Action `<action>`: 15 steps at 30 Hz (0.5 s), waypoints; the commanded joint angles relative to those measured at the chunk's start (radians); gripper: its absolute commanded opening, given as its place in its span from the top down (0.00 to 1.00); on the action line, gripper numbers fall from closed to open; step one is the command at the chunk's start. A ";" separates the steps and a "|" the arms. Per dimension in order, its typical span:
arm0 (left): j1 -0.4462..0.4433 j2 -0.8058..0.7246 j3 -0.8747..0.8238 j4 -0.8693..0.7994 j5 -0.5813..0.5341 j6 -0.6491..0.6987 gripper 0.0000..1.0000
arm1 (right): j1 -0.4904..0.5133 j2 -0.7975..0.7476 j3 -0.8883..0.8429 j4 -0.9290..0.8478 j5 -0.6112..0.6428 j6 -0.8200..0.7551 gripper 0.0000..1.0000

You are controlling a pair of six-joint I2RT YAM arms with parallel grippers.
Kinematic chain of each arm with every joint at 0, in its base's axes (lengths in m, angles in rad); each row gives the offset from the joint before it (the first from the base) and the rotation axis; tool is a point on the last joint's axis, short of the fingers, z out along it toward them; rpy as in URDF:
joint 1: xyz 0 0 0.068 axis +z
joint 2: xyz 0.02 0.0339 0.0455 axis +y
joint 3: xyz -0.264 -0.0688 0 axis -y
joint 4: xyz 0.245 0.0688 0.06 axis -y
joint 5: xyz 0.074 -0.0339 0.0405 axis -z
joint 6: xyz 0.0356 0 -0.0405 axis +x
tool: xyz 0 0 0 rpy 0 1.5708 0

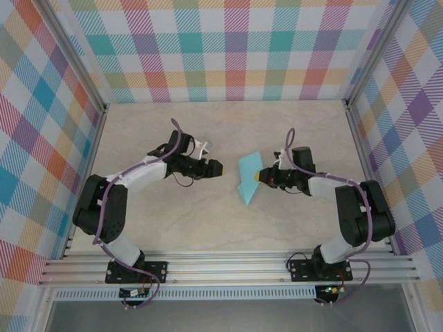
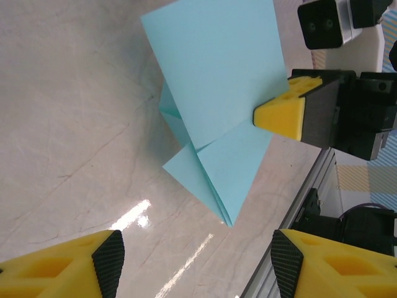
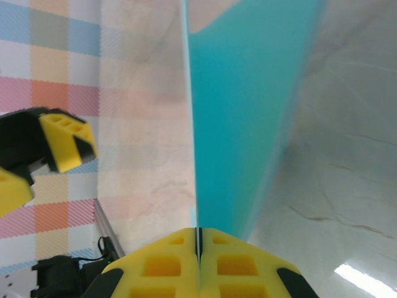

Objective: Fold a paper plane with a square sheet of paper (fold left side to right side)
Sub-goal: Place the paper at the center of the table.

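Paper plane (image 1: 246, 171) sat pinched at its right edge by the closed right claw (image 1: 258, 177), long axis crosswise to it, free left side facing the open, empty left claw (image 1: 219, 167) nearby

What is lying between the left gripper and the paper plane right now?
Nothing: bare table separates the left gripper from the paper plane, which the right gripper pinches. The top external view shows this.

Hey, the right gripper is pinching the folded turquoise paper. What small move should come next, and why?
Probably ease the left gripper toward the free edge of the paper: its jaws stand open, clear of the sheet, while the right gripper is shut on the opposite edge.
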 commanded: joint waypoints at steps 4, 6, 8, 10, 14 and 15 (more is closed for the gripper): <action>-0.071 0.041 0.002 0.062 -0.007 -0.037 0.34 | 0.002 -0.011 -0.007 -0.135 0.119 -0.067 1.00; -0.089 0.060 0.014 0.063 -0.013 -0.039 0.34 | 0.002 -0.009 -0.008 -0.176 0.149 -0.080 1.00; -0.108 0.082 0.025 0.076 -0.015 -0.053 0.35 | 0.002 -0.010 -0.010 -0.205 0.182 -0.086 1.00; -0.129 0.109 0.038 0.098 -0.011 -0.072 0.36 | 0.002 -0.010 -0.010 -0.218 0.201 -0.082 1.00; -0.186 0.191 0.090 0.123 -0.002 -0.095 0.37 | 0.002 -0.009 -0.008 -0.221 0.201 -0.078 0.98; -0.201 0.210 0.109 0.122 0.000 -0.098 0.37 | 0.002 -0.008 -0.004 -0.225 0.206 -0.078 0.98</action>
